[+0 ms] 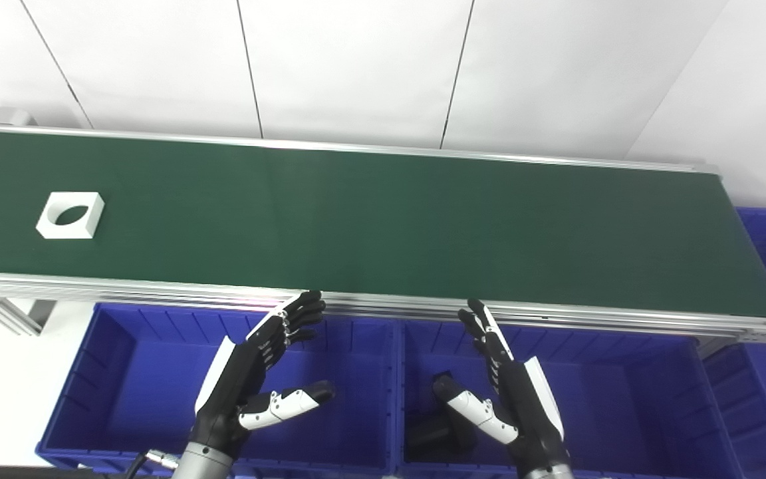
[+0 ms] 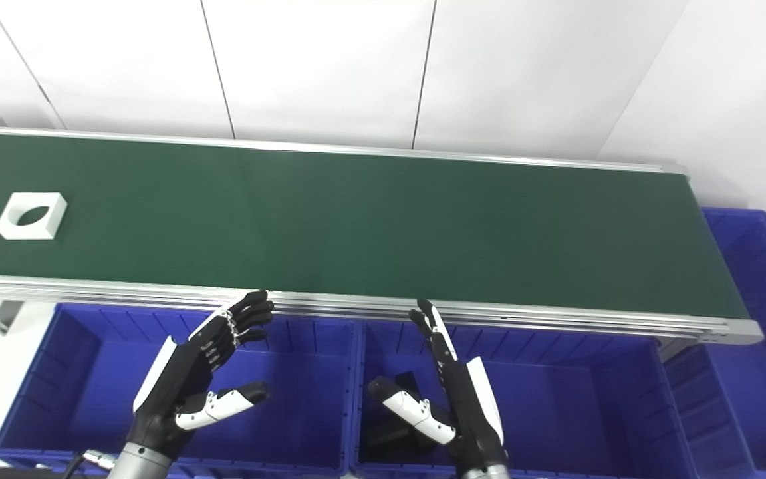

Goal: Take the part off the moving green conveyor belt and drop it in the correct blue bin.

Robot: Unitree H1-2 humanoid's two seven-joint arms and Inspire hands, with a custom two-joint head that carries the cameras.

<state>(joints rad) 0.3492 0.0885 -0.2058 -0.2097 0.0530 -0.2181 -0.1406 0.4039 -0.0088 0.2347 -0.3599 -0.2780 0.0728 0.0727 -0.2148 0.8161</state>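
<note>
Waiting with both hands empty and fingers spread over the blue bins (image 1: 124,372), I see the white part (image 1: 70,215) far left on the green belt (image 1: 383,226). I'd keep my left hand (image 1: 256,372) poised near the belt's edge and close across the part's flat sides when it arrives; my right hand (image 1: 509,392) idles.

Both the left hand (image 1: 250,382) and the right hand (image 1: 512,392) are built of black segmented fingers (image 1: 300,313) with glossy white shells along their outer edges. Each thumb wears a white cover marked with small dark screws and ends in a black tip. The left wrist is a silver-grey metal cuff (image 1: 200,459), with a thin cable and metal plug beside it.
</note>
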